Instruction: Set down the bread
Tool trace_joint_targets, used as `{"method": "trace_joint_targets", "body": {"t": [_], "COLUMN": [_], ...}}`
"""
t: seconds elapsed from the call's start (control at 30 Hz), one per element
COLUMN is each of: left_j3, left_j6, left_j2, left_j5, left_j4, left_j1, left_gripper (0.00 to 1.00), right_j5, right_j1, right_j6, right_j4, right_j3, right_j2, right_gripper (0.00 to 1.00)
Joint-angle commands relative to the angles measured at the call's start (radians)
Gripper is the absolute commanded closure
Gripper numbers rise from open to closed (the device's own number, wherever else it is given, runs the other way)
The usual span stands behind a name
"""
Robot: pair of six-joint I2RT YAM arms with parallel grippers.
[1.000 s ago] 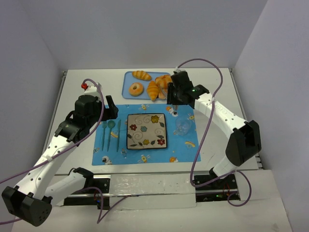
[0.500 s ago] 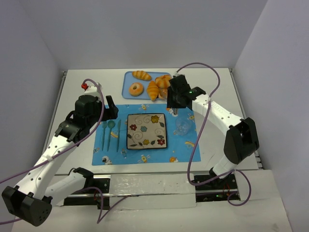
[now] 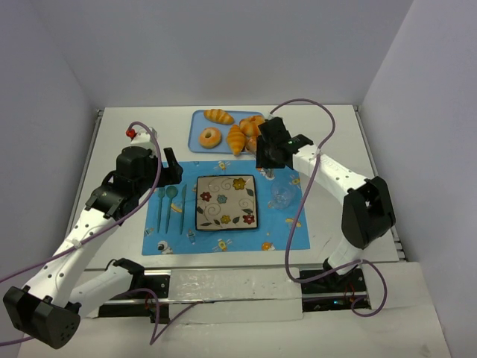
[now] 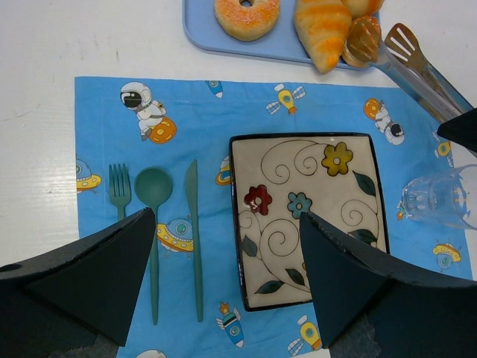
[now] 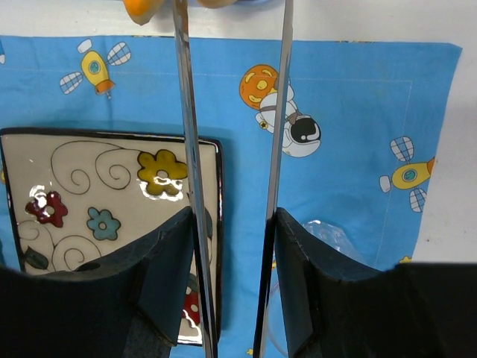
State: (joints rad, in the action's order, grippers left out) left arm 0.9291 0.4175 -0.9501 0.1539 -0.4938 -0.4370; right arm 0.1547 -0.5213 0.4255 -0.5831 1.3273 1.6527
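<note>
Nearest, the left pincer [image 4: 226, 216] hangs released over the mat with nothing in it. Under it, on the white desk [image 4: 45, 45], lies one blue space-print cloth placemat [image 4: 246, 112]. The mat carries one teal plastic fork [image 4: 119, 190], one teal spoon [image 4: 153, 239], one teal knife [image 4: 194, 231], one square cream flower-painted ceramic plate [image 4: 298, 179] and one clear drinking glass [image 4: 440, 198]. The right pincer [image 5: 232, 216] is clenched on one pair of long metal tongs [image 4: 417, 74]. The tong heads stand apart at the near rim of one light-blue rectangular tray [image 4: 201, 30]. I see no pastry between them. On the tray are one sugared ring donut [image 4: 247, 11], one striped orange croissant [image 4: 322, 30], a second croissant farther back [image 3: 218, 115], and some buns I can't count because the arm half hides them. The bread [image 4: 361, 6], a small roundish golden-orange bun, sits on the tray just beyond the tong heads, cut off by the wrist view's edge. It is probably light, soft and easily squashed, and round enough to roll. I would grip it across the widest middle with a gentle squeeze.
</note>
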Motion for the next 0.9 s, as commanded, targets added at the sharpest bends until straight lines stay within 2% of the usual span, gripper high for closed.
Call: {"method": "trace_joint_targets", "body": {"t": [0.0, 0.17, 0.27, 0.5, 0.6, 0.87], "left_j3": [0.004, 0.004, 0.004, 0.004, 0.004, 0.004], "left_j6": [0.004, 0.003, 0.003, 0.003, 0.003, 0.003], "left_j2": [-0.001, -0.003, -0.004, -0.006, -0.007, -0.009], "left_j5": [0.007, 0.006, 0.004, 0.003, 0.003, 0.001], "left_j4": [0.027, 0.028, 0.027, 0.027, 0.029, 0.027], "left_j1": [0.003, 0.004, 0.004, 0.004, 0.004, 0.004], "left_gripper": [0.12, 0.12, 0.12, 0.12, 0.12, 0.12], "right_j5": [0.002, -0.003, -0.007, -0.006, 0.000, 0.048], "right_j1": [-0.009, -0.009, -0.009, -0.008, -0.011, -0.011], "right_j6": [0.004, 0.002, 0.002, 0.001, -0.001, -0.008], "right_j4": [0.046, 0.046, 0.048, 0.032, 0.025, -0.015], "right_j3": [0.006, 0.004, 0.003, 0.010, 0.012, 0.019], "right_j2": [0.013, 0.019, 0.016, 0.002, -0.016, -0.109], "right_gripper": [0.48, 0.50, 0.54, 0.73, 0.86, 0.95]}}
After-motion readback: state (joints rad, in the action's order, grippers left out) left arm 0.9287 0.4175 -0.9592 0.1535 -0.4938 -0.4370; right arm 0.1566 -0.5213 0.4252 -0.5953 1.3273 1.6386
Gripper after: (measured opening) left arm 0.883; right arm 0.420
